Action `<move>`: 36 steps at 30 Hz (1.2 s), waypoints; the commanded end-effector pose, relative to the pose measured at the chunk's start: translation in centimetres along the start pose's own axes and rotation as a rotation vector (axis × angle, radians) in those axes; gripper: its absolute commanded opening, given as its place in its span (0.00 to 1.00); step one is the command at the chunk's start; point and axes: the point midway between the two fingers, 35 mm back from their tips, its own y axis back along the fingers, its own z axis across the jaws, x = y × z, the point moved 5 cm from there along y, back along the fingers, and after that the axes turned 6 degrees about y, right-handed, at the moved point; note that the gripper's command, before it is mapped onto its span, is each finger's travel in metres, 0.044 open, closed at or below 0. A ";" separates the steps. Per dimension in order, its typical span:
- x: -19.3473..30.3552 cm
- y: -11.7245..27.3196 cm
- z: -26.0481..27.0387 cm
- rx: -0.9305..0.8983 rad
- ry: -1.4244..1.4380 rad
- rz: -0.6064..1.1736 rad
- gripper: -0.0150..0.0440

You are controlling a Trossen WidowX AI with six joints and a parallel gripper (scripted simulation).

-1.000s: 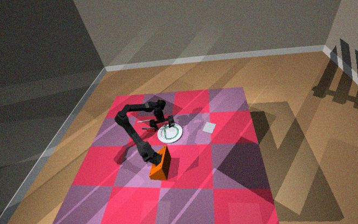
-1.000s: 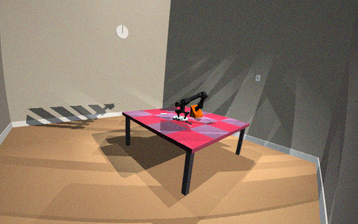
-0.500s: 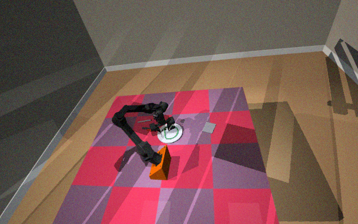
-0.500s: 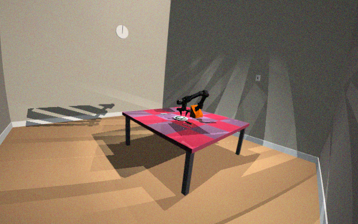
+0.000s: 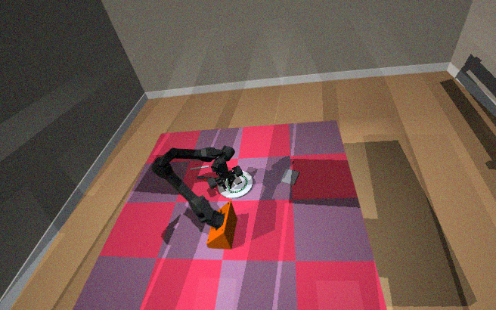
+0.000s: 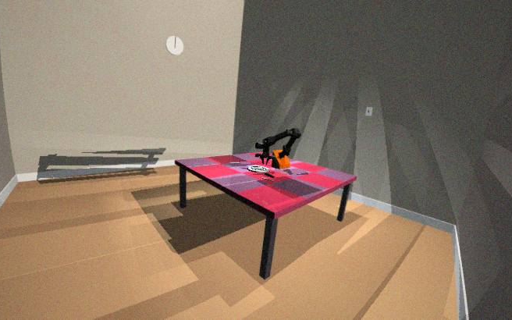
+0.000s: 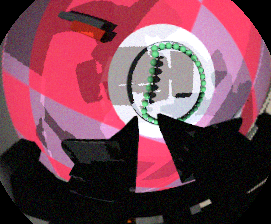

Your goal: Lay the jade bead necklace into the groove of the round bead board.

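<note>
On the round bead board [image 5: 238, 195] [image 6: 250, 168] [image 7: 208, 85], the jade bead necklace [image 5: 238, 191] [image 7: 202, 75] lies only partly along the groove: one side follows the curve, while the other cuts nearly straight across the board's inner face, leaving a dark arc of groove bare. Just above the board's edge, near the end of that straight strand, is the pincer [image 5: 230, 184] [image 6: 264, 163] [image 7: 147, 117], pointing downward, its fingers released and slightly apart with nothing gripped. Beside the board, on the left in the top view, is a dark bar [image 5: 203, 177] [image 7: 86, 22], with a thin pale stick [image 5: 199, 167] [image 6: 267, 179] a little farther out. Below the board in that view, the arm's orange base [image 5: 231, 230] [image 6: 283, 158] stands on the checked counter [image 5: 330, 230] [image 6: 250, 198]. To the board's right, well apart, lies a flat pale square [image 5: 288, 176] [image 6: 234, 162]. Farthest from the board, a round white clock [image 6: 174, 45] hangs on the wall.
</note>
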 end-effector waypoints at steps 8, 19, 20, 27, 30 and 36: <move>0.0 -0.8 -0.1 0.002 -0.001 -0.003 0.46; 0.1 -2.6 0.1 -0.003 -0.002 -0.003 0.46; 0.1 -2.8 0.1 -0.003 -0.003 -0.003 0.46; 0.0 -2.8 0.0 0.000 0.003 -0.001 0.32; 0.0 -2.8 0.0 0.000 0.003 -0.001 0.25; 0.0 -2.8 0.0 0.000 0.003 -0.001 0.25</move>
